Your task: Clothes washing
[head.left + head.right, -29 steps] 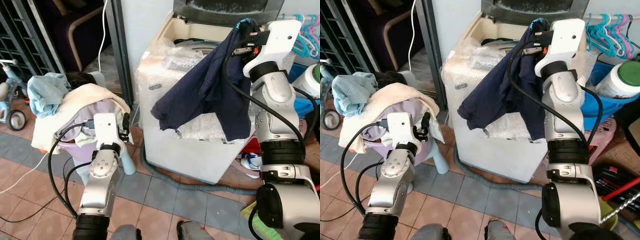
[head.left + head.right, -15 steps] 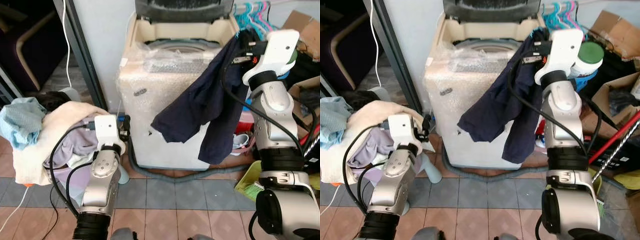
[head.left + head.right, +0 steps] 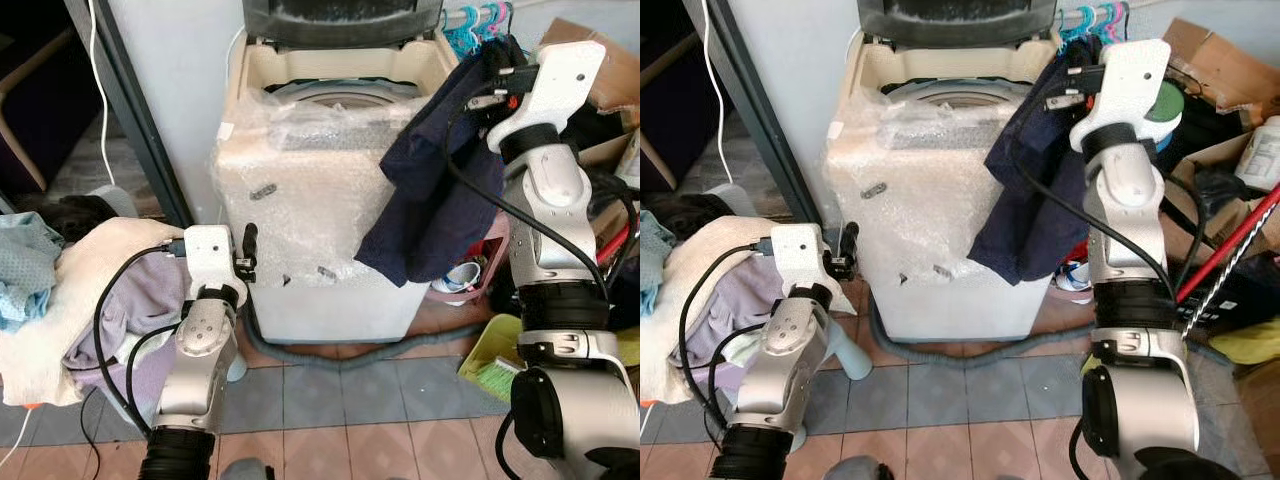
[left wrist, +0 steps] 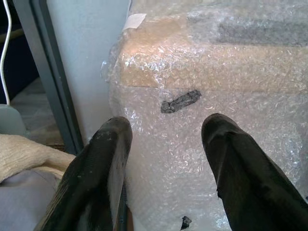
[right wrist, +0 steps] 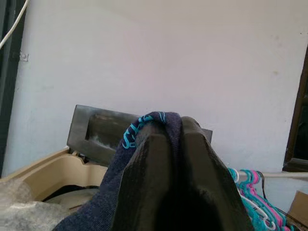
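A top-loading washing machine wrapped in bubble wrap stands ahead with its lid up and the tub showing. My right gripper is raised beside the machine's right rear corner, shut on a dark navy garment. In the right wrist view its fingers pinch the blue-stitched hem. The garment hangs down the machine's right side. My left gripper is low at the machine's front left, open and holding nothing; its fingers point at the bubble wrap. A laundry pile of cream, lilac and blue cloth sits left.
Coloured hangers and a cardboard box are behind my right arm. A grey drain hose curls on the tiled floor at the machine's foot. A pink basin, a red pole and clutter crowd the right. A dark door frame stands left.
The camera has swung right, so the whole view has shifted. The navy garment, earlier spread across the machine's front, now hangs at its right corner, with the right gripper still shut on it.
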### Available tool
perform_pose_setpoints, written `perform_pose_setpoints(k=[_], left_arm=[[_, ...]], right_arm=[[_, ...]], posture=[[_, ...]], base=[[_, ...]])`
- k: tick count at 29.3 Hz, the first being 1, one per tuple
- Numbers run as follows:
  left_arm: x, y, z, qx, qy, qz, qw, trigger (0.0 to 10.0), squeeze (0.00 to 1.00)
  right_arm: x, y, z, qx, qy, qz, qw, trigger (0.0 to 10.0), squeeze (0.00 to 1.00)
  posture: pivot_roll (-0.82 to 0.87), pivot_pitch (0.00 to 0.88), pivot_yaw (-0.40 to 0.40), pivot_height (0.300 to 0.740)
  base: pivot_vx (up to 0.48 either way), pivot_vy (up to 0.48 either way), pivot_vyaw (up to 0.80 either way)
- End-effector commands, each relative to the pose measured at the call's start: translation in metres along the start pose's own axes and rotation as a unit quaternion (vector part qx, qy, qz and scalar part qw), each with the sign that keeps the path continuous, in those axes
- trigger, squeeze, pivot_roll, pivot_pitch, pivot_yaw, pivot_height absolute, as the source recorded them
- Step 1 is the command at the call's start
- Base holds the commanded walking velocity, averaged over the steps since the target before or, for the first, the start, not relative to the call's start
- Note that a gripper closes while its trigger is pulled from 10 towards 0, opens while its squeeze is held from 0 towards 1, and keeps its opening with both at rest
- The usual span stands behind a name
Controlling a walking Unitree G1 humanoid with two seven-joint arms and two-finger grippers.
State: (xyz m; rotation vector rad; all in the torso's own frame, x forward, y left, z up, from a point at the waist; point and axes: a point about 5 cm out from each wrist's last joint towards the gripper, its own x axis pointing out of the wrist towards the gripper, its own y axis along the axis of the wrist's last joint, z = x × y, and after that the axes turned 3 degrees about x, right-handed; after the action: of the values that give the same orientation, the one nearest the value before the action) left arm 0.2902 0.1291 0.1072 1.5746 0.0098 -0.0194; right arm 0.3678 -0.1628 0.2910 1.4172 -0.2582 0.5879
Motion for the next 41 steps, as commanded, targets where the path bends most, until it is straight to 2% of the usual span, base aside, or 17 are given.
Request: perform_pose_setpoints(k=[1,5,7,14,17,19,20,23,24,26,29,33,41], left_arm=[[0.001,0.0,0.005,-0.002,-0.005,0.0,1.0,10.0,0.0],[0.0,-0.001,0.005,-0.003,-0.002,-0.005,1.0,10.0,0.0],[-0.002,-0.003,0.005,0.0,-0.002,-0.008,1.0,10.0,0.0],[-0.006,-0.009,0.002,0.014,0.014,-0.027,0.999,10.0,0.0],[-0.02,-0.02,-0.018,0.044,0.052,-0.071,0.995,10.0,0.0],[-0.026,-0.022,-0.025,0.039,0.059,-0.077,0.995,10.0,0.0],[-0.034,-0.025,-0.033,0.05,0.061,-0.083,0.993,10.0,0.0],[-0.044,-0.032,-0.045,0.059,0.07,-0.1,0.991,10.0,0.0],[-0.051,-0.037,-0.054,0.064,0.079,-0.112,0.989,10.0,0.0],[-0.055,-0.037,-0.059,0.077,0.075,-0.103,0.989,10.0,0.0],[-0.056,-0.034,-0.059,0.085,0.067,-0.1,0.989,10.0,0.0],[-0.052,-0.031,-0.05,0.072,0.057,-0.095,0.991,10.0,0.0],[-0.05,-0.029,-0.048,0.068,0.052,-0.093,0.992,10.0,0.0]], right_arm=[[0.005,0.008,0.001,-0.005,0.014,0.017,1.0,10.0,0.0],[0.013,0.013,-0.005,-0.004,0.039,0.024,0.999,10.0,0.0],[0.018,0.017,-0.01,-0.017,0.06,0.035,0.997,10.0,0.0],[0.027,0.025,-0.015,-0.013,0.08,0.055,0.995,10.0,0.0],[0.031,0.029,-0.015,-0.015,0.085,0.064,0.994,10.0,0.0],[0.032,0.03,-0.015,-0.016,0.086,0.065,0.994,10.0,0.0],[0.033,0.03,-0.014,-0.016,0.086,0.067,0.994,10.0,0.0],[0.033,0.03,-0.013,-0.016,0.088,0.068,0.994,10.0,0.0],[0.035,0.03,-0.013,-0.015,0.091,0.069,0.993,10.0,0.0],[0.037,0.031,-0.013,-0.015,0.094,0.071,0.993,10.0,0.0],[0.043,0.035,-0.013,-0.012,0.097,0.077,0.992,10.0,0.0],[0.05,0.04,-0.016,-0.006,0.095,0.08,0.992,10.0,0.0],[0.052,0.033,-0.014,-0.015,0.08,0.068,0.994,10.0,0.0]], posture=[[-0.01,0.044,0.026,0.74],[-0.01,0.043,0.024,0.74],[-0.01,0.042,0.023,0.74],[0.0,0.041,0.023,0.74],[-0.01,0.042,0.028,0.74],[0.0,0.042,0.029,0.74],[0.01,0.045,0.03,0.74],[0.01,0.045,0.028,0.74],[0.02,0.047,0.023,0.74],[0.02,0.047,0.021,0.74],[0.03,0.046,0.018,0.74],[0.02,0.044,0.014,0.74],[0.02,0.046,0.017,0.74]], base=[[0.472,0.0,0.0],[0.456,0.0,0.0],[0.444,0.0,0.71],[0.44,0.0,0.76],[0.129,0.0,0.73],[0.0,0.0,0.73],[0.0,0.0,0.72],[0.0,0.0,0.71],[0.0,0.0,0.71],[0.0,0.0,0.7],[0.407,0.0,0.69],[0.48,0.0,0.29],[0.48,0.0,0.0]])
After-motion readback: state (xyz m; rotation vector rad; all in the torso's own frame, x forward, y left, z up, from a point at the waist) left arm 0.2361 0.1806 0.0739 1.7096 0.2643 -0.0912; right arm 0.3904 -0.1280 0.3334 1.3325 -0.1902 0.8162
